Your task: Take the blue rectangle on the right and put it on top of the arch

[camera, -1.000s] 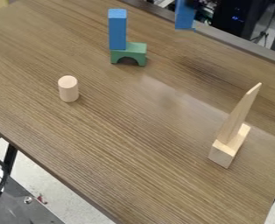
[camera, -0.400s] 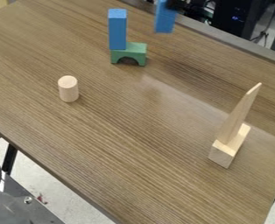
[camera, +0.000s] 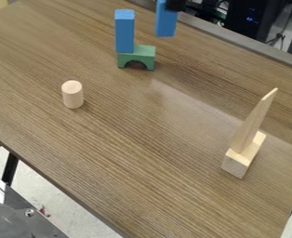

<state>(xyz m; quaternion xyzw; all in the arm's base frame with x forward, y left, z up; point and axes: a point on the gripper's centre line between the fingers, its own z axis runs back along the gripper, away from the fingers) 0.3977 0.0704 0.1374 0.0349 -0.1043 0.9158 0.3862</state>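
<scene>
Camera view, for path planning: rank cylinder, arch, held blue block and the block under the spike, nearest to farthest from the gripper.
1. Held blue block, top
2. Arch, upper centre
3. Cylinder, left side
4. Block under spike, lower right

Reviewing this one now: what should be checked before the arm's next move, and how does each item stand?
1. Block in the grasp: ok; the held blue block hangs upright at the gripper.
2. Firmness of the grip: cannot tell.
3. Green arch the right way up: ok, its opening faces down.
4. Room on top: ok for part of it; the standing blue block covers only the left part in the view.
5. Held blue block resting on the arch: not ok, it hangs off to the right in the view.
</scene>
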